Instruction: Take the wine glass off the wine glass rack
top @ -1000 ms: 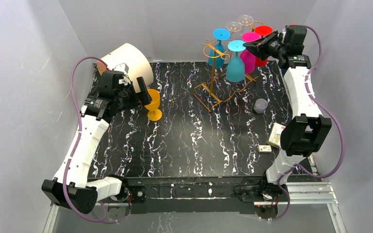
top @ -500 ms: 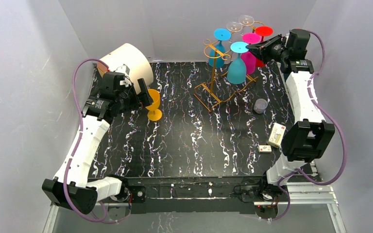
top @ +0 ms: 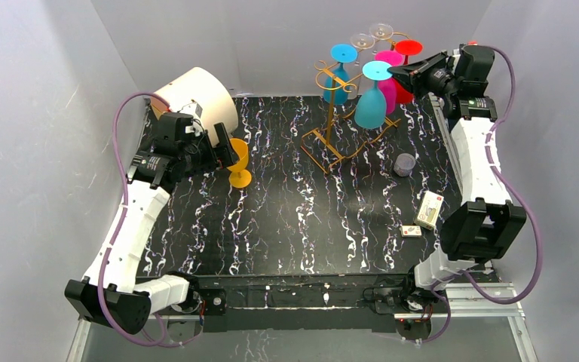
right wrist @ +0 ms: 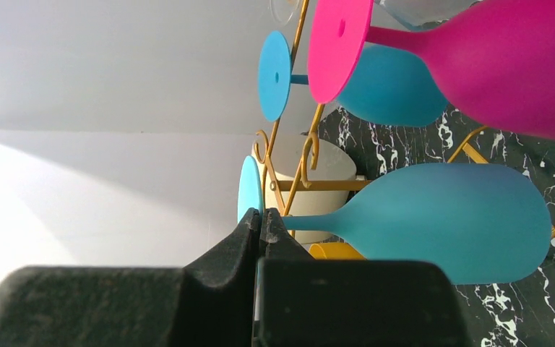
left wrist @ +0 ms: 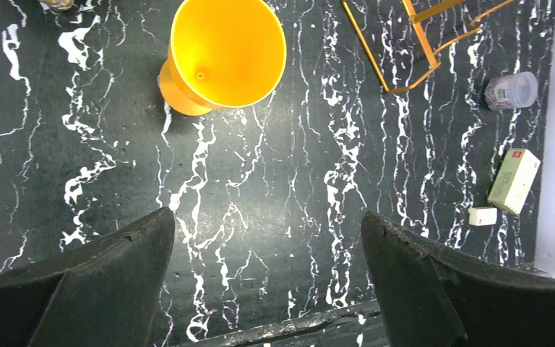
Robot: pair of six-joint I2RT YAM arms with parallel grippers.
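The gold wire wine glass rack [top: 330, 113] stands at the back of the table, with several glasses hanging upside down. My right gripper [top: 394, 71] is shut on the round foot of a light blue wine glass [top: 369, 107] at the rack's right side. The right wrist view shows my gripper [right wrist: 260, 214] pinching that foot edge-on, the glass's bowl [right wrist: 441, 220] to the right, and the rack's loops [right wrist: 294, 181] behind. My left gripper [top: 225, 148] is open and empty beside a yellow wine glass [top: 237, 162] standing upright on the table. It also shows open in the left wrist view [left wrist: 267, 220], with the yellow glass [left wrist: 224, 54] beyond it.
A darker blue glass [top: 338, 75], a magenta glass [top: 387, 84], a red glass [top: 407, 51] and clear glasses [top: 369, 36] hang on the rack. A white cylinder [top: 200, 94] lies at back left. A small clear cup [top: 404, 164] and two small boxes [top: 430, 209] sit at right.
My right arm has drawn back to the right, and the light blue glass held by its foot has shifted right with it. The left arm has barely moved.
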